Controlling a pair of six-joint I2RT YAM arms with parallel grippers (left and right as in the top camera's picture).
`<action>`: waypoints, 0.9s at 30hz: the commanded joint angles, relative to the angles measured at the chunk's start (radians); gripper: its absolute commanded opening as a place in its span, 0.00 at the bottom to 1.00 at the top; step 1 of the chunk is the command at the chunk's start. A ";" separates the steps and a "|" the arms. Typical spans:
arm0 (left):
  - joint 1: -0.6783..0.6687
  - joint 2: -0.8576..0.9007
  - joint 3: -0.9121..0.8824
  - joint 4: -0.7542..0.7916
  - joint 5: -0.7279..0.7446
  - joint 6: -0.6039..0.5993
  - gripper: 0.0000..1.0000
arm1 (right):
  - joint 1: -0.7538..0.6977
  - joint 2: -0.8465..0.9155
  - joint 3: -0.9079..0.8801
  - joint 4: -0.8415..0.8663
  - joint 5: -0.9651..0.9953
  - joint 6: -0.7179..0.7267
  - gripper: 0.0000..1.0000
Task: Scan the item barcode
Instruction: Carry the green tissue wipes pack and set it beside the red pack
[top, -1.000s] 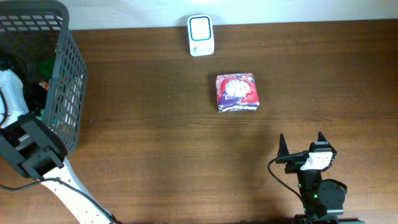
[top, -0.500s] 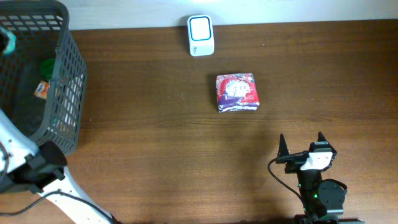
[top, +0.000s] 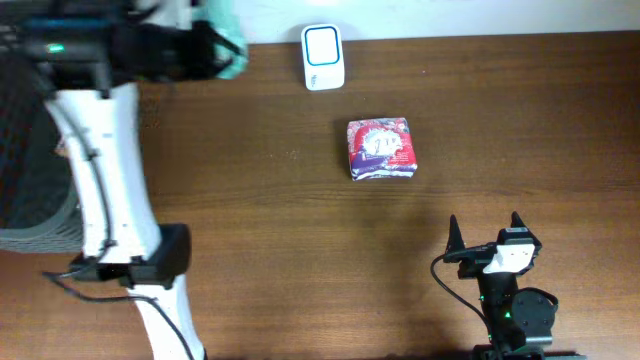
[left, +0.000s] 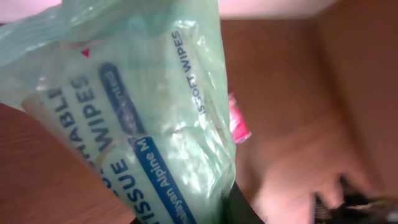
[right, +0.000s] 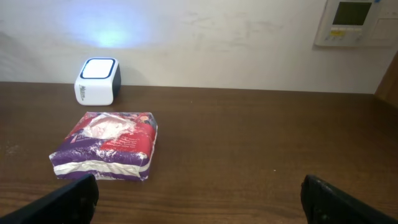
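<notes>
Bright, even light overhead; left arm (top: 100, 150) smeared by motion blur. Wipes pack (left: 124, 124) hard against the left tool (top: 212, 47) is soft, all beyond it blurred. Ahead of the right tool (right: 202, 202): sharp, bluish glow on wall (right: 112, 31) above scanner (right: 97, 81).

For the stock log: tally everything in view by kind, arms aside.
Packs: 2 (wipes, red-purple pack)
Scanner: 1
Basket: 1
Total: 4
</notes>
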 joint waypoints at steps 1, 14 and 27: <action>-0.209 0.016 -0.138 0.000 -0.324 0.060 0.00 | 0.009 -0.006 -0.009 -0.002 0.015 0.007 0.98; -0.424 0.020 -1.046 0.594 -0.433 -0.333 0.00 | 0.009 -0.006 -0.009 -0.002 0.015 0.007 0.99; -0.520 0.020 -1.132 0.748 -0.472 -0.073 0.45 | 0.009 -0.006 -0.009 -0.002 0.015 0.007 0.99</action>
